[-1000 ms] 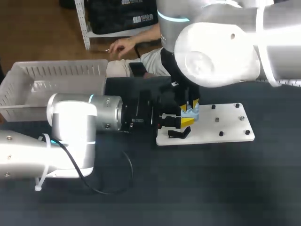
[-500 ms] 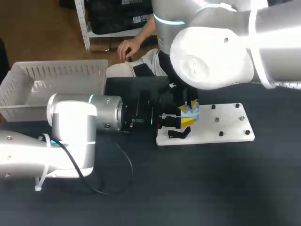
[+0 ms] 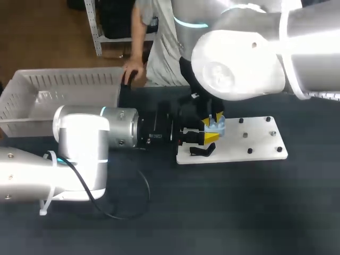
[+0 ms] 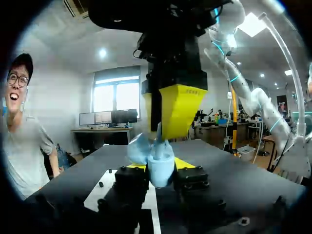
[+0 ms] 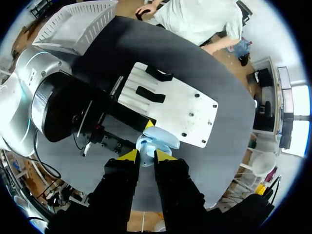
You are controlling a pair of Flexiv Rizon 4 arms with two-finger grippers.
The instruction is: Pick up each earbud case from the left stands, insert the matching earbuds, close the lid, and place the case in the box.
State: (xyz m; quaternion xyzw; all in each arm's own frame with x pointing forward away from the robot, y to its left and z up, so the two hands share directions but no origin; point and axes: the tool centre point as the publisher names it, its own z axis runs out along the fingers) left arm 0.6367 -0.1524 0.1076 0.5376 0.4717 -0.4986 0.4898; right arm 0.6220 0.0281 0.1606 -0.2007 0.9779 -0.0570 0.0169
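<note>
— Plastic, white and slatted, is what the box (image 3: pixel 58 90) at the far left is made of. Is anything else to be noted on that side?

— A person's hand (image 3: pixel 130 71) is seen at the far edge of the table (image 3: pixel 239 212), beside the box. It is shown from above and from the right wrist, not from the left wrist. The table top is dark and matte. A thin black cable (image 3: pixel 130 204) is looped on it by the left arm (image 3: pixel 82 151), whose casing is smooth, rounded and glossy.

— How is the left gripper (image 3: pixel 208 137) set?

— It is clamped on the case (image 4: pixel 158 168), which is held over the left end of the plate (image 5: pixel 180 107). Little of this can be made out from above. From the left wrist a pale blue, rounded shell is shown with its lid (image 4: pixel 139 148) standing open and a black finger pressed to each side.

— What is added by the right wrist view?

— The right gripper (image 5: pixel 146 156) is shown from behind, directly over the open case. Its yellow tips are set close together on a slim pale blue earbud (image 4: pixel 158 131). From the left wrist, that gripper is seen only as a yellow wedge above the case.

— And further right?

— The plate is flat, white and rectangular. Two black stands (image 5: pixel 148 93) are fixed at its left end and small dark pegs (image 3: pixel 249 150) on its right part. The right arm (image 3: pixel 239 58) is white and bulbous.
</note>
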